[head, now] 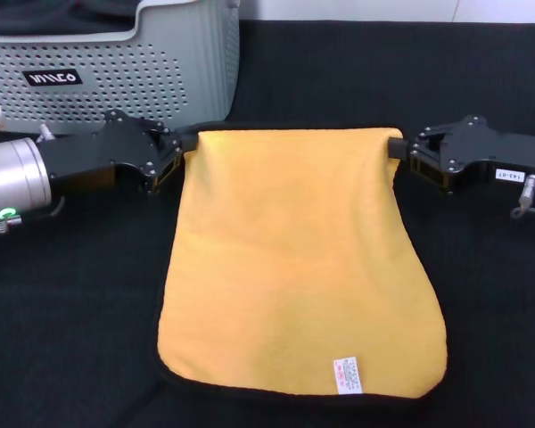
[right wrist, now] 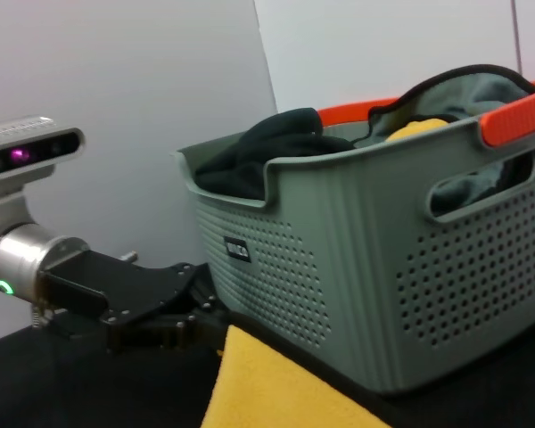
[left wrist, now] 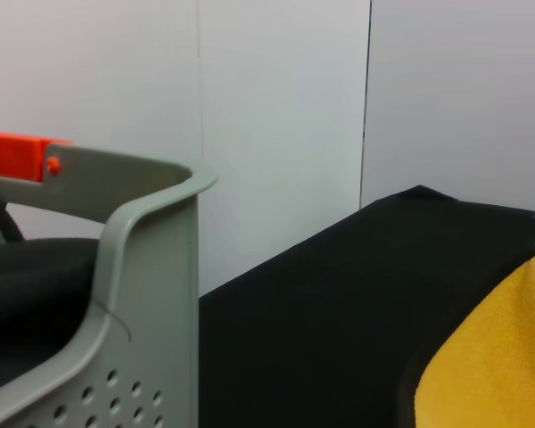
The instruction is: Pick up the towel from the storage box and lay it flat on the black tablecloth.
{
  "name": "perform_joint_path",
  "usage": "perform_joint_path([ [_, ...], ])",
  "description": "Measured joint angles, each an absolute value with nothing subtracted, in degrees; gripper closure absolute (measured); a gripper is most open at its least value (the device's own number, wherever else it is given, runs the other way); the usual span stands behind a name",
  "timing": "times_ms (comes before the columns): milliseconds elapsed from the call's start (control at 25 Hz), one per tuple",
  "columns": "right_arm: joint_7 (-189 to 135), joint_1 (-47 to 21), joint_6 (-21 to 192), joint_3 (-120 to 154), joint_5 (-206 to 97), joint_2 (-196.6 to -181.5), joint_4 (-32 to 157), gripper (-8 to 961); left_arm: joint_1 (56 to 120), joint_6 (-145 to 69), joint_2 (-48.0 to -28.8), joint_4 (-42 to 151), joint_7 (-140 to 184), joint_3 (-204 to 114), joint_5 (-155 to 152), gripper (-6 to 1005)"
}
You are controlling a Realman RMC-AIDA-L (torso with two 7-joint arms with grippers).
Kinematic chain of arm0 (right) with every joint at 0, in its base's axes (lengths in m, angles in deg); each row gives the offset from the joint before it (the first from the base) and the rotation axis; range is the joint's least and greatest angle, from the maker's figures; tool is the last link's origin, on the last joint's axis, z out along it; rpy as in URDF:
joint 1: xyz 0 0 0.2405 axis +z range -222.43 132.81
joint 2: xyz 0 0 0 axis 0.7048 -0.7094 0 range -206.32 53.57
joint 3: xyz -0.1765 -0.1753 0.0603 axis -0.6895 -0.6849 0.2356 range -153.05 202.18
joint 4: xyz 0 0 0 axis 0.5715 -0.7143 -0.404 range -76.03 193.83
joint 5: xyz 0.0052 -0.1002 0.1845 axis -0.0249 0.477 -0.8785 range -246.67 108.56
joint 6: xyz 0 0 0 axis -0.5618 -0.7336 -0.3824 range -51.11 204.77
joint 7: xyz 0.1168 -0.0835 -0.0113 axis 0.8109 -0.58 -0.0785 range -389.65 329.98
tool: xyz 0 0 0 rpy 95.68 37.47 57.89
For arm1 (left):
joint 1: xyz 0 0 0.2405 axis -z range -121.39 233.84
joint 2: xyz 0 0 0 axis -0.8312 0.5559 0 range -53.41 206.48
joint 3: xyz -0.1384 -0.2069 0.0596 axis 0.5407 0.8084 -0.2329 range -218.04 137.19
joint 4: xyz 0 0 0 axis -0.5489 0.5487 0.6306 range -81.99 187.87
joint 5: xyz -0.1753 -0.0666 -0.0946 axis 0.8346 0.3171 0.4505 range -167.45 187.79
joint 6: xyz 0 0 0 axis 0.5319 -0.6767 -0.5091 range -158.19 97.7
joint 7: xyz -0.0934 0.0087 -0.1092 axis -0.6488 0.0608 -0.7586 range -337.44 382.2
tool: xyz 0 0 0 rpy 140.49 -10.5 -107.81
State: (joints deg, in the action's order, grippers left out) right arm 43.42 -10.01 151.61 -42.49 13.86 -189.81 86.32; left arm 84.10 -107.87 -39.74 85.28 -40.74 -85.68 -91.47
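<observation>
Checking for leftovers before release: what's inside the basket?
The basket holds dark fabric and grey cloth with a yellow patch. Anything underneath is hidden.

1. I'm seeing the towel bright yellow-orange, thin black edging, white tag with red print at the end far from both grippers.
2. Storage box is pale grey-green, rows of small holes, black label with white lettering, orange handles.
3. Tablecloth is plain matte black.

Even, soft indoor light; sharp focus, faint shadows, no glare
</observation>
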Motion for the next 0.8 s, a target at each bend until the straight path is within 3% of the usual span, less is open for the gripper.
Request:
perform_joint_path([
  [240, 43.3, -9.9, 147.7, -42.8, 14.6, -191.04, 86.8, 895, 84.1, -105.6, -40.25, 85.3, -40.8, -86.0, -92.1, 983],
  [440, 42.6, -10.2, 145.1, -42.4, 14.3, -191.64, 87.2, 819, 84.1, -102.2, -41.03, 85.3, -41.3, -85.8, -92.0, 922],
  [560, 43.1, -10.1, 142.5, -42.4, 14.1, -191.77, 87.3, 768, 84.1, -100.5, -41.22, 85.3, -41.4, -85.8, -91.8, 832],
  [800, 44.2, -10.3, 139.2, -42.0, 14.0, -191.47, 88.3, 536, 83.8, -99.7, -40.73, 85.4, -42.5, -85.5, -90.4, 663],
])
